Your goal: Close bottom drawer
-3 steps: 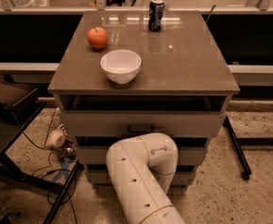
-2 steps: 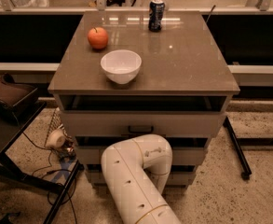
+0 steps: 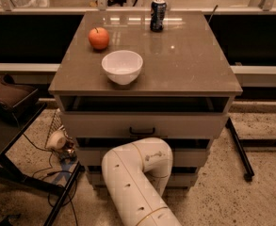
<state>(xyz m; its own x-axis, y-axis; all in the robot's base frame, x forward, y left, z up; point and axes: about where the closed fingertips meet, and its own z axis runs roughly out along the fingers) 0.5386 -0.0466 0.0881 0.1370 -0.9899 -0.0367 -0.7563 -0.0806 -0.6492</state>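
Shifted slightly left since the earlier frame, the arm (image 3: pixel 128 187) fills lower centre, its elbow at the cabinet's lower fronts. We see the bottom drawer (image 3: pixel 187 179) lowest, partly behind the arm. The tool is hidden behind the elbow; we cannot tell its state.

Pale grey-white three-drawer cabinet (image 3: pixel 208 126) with a grey-brown bench top (image 3: pixel 194 65). On the top: red-orange apple (image 3: pixel 99 38) rear left, white round bowl (image 3: pixel 122 67) just in front of it, upright dark drink can (image 3: pixel 158 15) at the rear edge. Top drawer front (image 3: pixel 104 125) has a small black bar handle (image 3: pixel 142 131). The cream, tube-shaped robot arm (image 3: pixel 133 187) rises from the bottom edge and bends over in front of the pale grey-white middle drawer (image 3: pixel 189 157) and the pale grey-white bottom drawer (image 3: pixel 183 180), covering their centres. Gripper hidden behind that bend, low at the cabinet front. Can't tell how far out the bottom drawer sits. Speckled floor (image 3: pixel 222 197), cables (image 3: pixel 48 173) on the left.
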